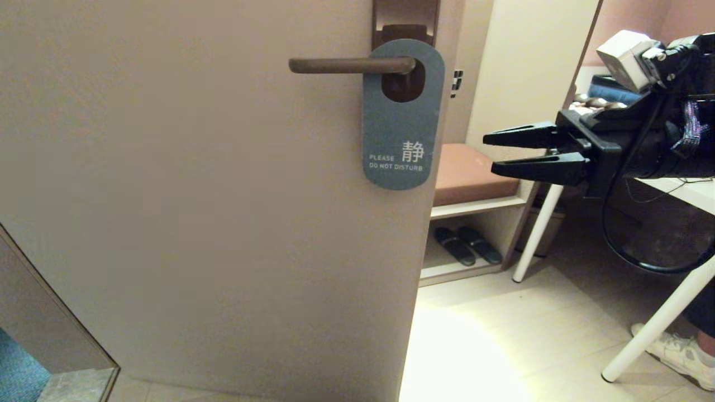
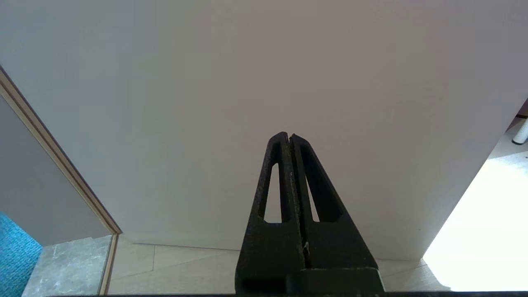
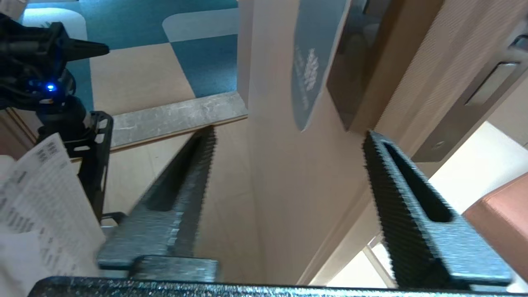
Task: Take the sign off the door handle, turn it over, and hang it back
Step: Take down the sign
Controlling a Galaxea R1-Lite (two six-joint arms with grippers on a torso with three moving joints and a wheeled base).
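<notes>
The sign [image 1: 398, 134] hangs on the door handle [image 1: 349, 65] with its grey-blue "PLEASE DO NOT DISTURB" face showing, the lever passing through its oval hole. The brown backplate [image 1: 405, 19] rises behind it. My right gripper [image 1: 489, 153] is open and empty, to the right of the sign beyond the door edge, its tips pointing at the sign's lower half. In the right wrist view the sign [image 3: 315, 62] hangs edge-on ahead of the open gripper [image 3: 288, 138]. My left gripper [image 2: 288, 136] is shut and empty, low before the bare door face.
The beige door [image 1: 195, 212] fills the left and middle. Past its right edge stand a bench with a brown cushion [image 1: 472, 173], slippers [image 1: 468, 244] below it, and white table legs [image 1: 653, 324]. A person's shoe [image 1: 678, 352] is at the lower right.
</notes>
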